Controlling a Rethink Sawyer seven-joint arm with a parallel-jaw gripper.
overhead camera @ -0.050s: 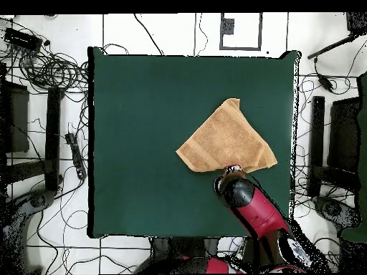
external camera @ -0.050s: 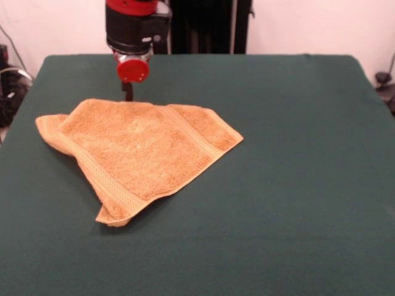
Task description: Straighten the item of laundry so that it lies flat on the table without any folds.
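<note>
The item of laundry (external camera @ -0.050s: 139,151) is a golden-orange terry towel, folded over itself into a rough triangle on the left half of the table (external camera @ -0.050s: 296,185). Woven border bands run diagonally across it and along its lower-left edge. One corner points to the right, another lies at the front, and a small flap sticks out at the left. In the overhead view the towel (overhead camera @ -0.050s: 226,140) lies toward the right side of the green table (overhead camera @ -0.050s: 143,129). My gripper (external camera @ -0.050s: 128,92) hangs low at the towel's far edge, under a red disc, and in the overhead view the gripper (overhead camera @ -0.050s: 233,172) sits at the towel's bottom edge.
Bare green cloth surrounds the towel, widest to the right and front in the front view. Cables (overhead camera @ -0.050s: 50,68) and dark stands (overhead camera @ -0.050s: 54,136) lie on the floor around the table. A black upright (external camera @ -0.050s: 210,24) stands behind the far edge.
</note>
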